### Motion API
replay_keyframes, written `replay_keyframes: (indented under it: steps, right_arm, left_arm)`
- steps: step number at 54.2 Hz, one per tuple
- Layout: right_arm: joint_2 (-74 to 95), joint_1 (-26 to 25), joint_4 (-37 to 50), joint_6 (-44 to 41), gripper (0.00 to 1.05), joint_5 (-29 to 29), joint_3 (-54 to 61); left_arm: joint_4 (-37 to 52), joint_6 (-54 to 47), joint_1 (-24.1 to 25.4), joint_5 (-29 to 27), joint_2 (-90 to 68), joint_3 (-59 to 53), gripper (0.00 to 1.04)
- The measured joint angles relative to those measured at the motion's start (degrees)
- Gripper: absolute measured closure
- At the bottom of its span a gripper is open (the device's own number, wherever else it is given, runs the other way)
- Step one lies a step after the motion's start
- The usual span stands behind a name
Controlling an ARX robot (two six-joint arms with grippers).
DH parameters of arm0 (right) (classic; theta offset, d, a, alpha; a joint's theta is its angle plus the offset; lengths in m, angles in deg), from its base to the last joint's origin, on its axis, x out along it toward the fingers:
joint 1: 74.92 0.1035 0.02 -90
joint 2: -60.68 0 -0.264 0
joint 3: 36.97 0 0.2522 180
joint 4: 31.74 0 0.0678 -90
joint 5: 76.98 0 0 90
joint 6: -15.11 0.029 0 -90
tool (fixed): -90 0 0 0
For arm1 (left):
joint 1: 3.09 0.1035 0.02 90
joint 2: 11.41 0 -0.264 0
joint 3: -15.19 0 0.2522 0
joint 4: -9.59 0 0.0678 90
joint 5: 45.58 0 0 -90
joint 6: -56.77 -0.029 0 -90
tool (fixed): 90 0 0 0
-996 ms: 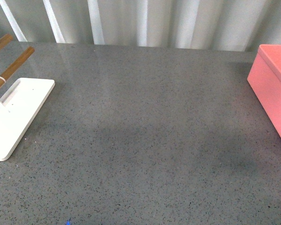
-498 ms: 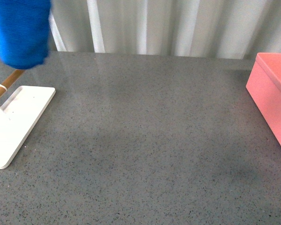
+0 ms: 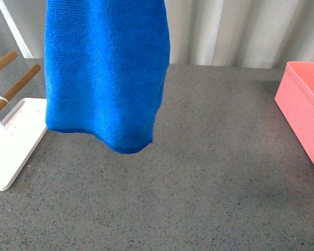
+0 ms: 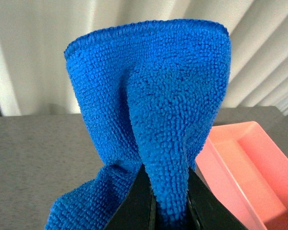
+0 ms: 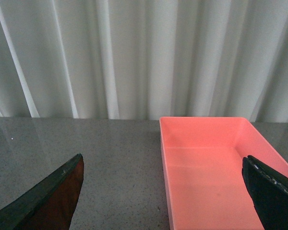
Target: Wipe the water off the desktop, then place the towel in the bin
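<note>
**Front view.** The towel (image 3: 107,78) is suspended in the upper left of the frame. It runs off the top edge, and its lower hem hangs clear above the surface (image 3: 214,172). No hand is shown in this view. A white base (image 3: 13,151) carrying wooden rods (image 3: 21,83) is located at the left edge, partly overlapped by the towel. The bin (image 3: 303,104) is located at the right edge, well apart from the towel. A pleated white curtain (image 3: 235,31) closes off the background.

**Left wrist view.** The left hand (image 4: 168,182) is clamped on the towel (image 4: 158,96). A fold of the cloth is pinched between the two dark fingers (image 4: 139,201) at the bottom centre of the frame. The remaining cloth fills the centre of the frame. The bin (image 4: 245,167) is shown at the lower right and the surface (image 4: 33,153) at the left.

**Right wrist view.** The right hand (image 5: 162,160) is spread wide, and nothing is held. One finger (image 5: 48,201) appears at the lower left and the other at the lower right. The bin (image 5: 201,119) is seen between them at the centre right, resting on the surface (image 5: 110,158). Only a tiny tip of the towel is shown in this view, at the upper left edge.
</note>
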Motion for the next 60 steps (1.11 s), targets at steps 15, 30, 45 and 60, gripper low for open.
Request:
replay_keyframes:
  steps: [15, 30, 45, 60]
  right_arm:
    - [0.0, 0.0, 0.0, 0.0, 0.07, 0.0, 0.0]
    - [0.0, 0.0, 0.0, 0.0, 0.07, 0.0, 0.0]
    - [0.2, -0.1, -0.3, -0.3, 0.07, 0.7, -0.1]
    - [33.8, -1.4, 15.8, -8.2, 0.07, 15.8, -7.0]
  left_arm:
    - [6.0, 2.8, -1.7, 3.8, -6.3, 0.9, 0.99]
    - [16.1, 11.1, -1.6, 15.8, -8.9, 1.4, 0.99]
    - [23.8, 16.7, -1.0, 23.3, -11.1, -2.4, 0.99]
    - [24.3, 16.7, -1.6, 23.1, -11.8, -3.1, 0.99]
